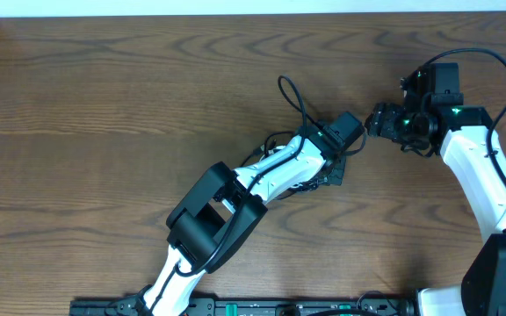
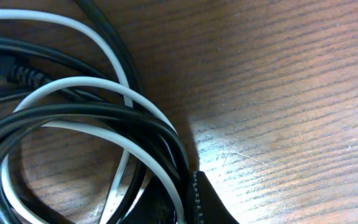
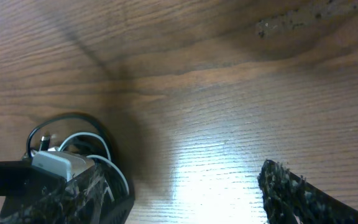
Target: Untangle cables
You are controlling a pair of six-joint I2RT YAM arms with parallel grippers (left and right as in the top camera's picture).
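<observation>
Mid-way across the wide table [image 1: 104,88], left hand [image 1: 334,168] pinches the cables [image 2: 104,112]; right hand [image 1: 378,121] gapes just beside.

Dark brown wood-grain desk [image 1: 104,105], grain running lengthwise in wavy bands. Pale white strip [image 1: 253,7] along the far edge. Fine light scratches [image 2: 232,152] in the surface beside a bright patch of glare. Rough, speckled worn patch [image 3: 303,15] near the top of the right wrist view.

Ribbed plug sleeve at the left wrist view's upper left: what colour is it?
Black; the ribbed sleeve shows best in the left wrist view.
</observation>
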